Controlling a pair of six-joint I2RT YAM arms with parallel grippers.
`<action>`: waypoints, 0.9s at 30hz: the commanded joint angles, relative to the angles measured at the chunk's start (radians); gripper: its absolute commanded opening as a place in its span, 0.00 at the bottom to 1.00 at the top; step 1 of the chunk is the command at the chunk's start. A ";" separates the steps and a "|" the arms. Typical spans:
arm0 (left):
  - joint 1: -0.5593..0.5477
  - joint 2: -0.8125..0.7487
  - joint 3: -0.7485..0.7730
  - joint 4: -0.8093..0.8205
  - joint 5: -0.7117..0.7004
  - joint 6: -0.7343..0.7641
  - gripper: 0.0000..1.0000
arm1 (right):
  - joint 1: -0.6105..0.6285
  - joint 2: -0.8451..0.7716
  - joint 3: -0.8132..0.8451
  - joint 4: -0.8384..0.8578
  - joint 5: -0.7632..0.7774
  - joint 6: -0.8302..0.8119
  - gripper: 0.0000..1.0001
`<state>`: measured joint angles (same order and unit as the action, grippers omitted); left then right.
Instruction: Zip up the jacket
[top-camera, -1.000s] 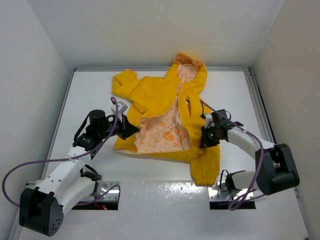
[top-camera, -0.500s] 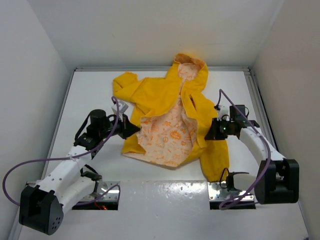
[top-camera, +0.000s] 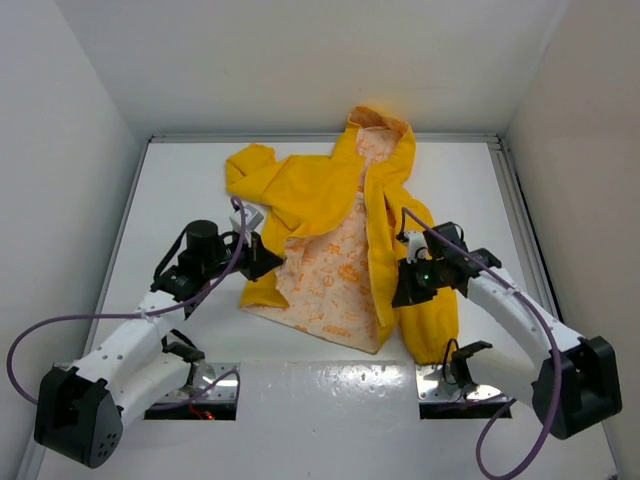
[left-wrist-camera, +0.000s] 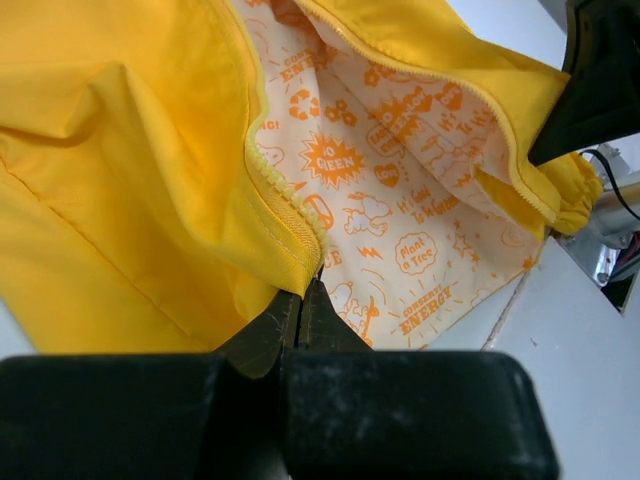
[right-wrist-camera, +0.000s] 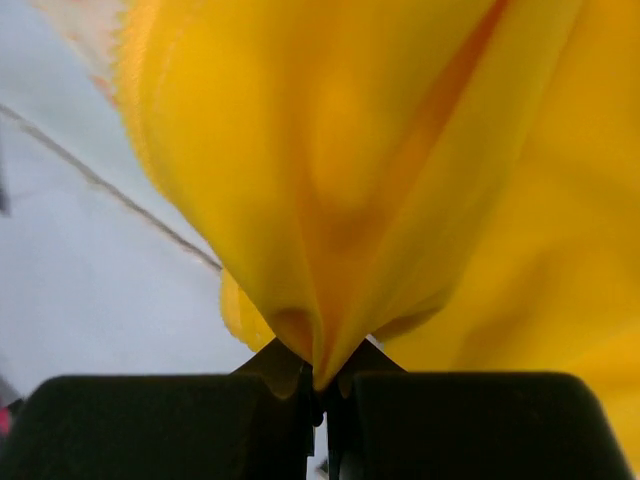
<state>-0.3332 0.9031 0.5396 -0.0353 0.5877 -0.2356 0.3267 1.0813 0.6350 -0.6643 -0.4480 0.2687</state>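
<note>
The jacket (top-camera: 318, 195) lies open mid-tabletop (top-camera: 170, 190), hood toward the far wall, printed lining (top-camera: 325, 270) facing up. White tabletop shows wide on its left. The left hand (top-camera: 268, 259) is pressed together on the bottom corner of the left zipper edge (left-wrist-camera: 285, 205). The right hand (top-camera: 400, 288) pinches a fold of yellow cloth at the right front edge, with a narrower strip of tabletop beyond.

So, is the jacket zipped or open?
Open: the jacket's front edges lie apart, printed lining showing between. The left pincer and right pincer each pinch yellow fabric.
</note>
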 joint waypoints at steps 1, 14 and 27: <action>-0.023 -0.001 0.028 0.006 -0.019 0.038 0.00 | 0.041 0.019 0.018 -0.135 0.259 -0.009 0.00; -0.032 -0.010 0.019 -0.003 -0.038 0.047 0.00 | -0.031 -0.233 -0.015 -0.185 0.005 -0.026 0.43; -0.032 -0.010 0.019 -0.003 -0.038 0.047 0.00 | -0.018 -0.124 -0.081 -0.135 0.015 0.067 0.59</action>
<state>-0.3546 0.9031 0.5396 -0.0601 0.5522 -0.2020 0.3035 0.9443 0.5510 -0.8562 -0.4706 0.2989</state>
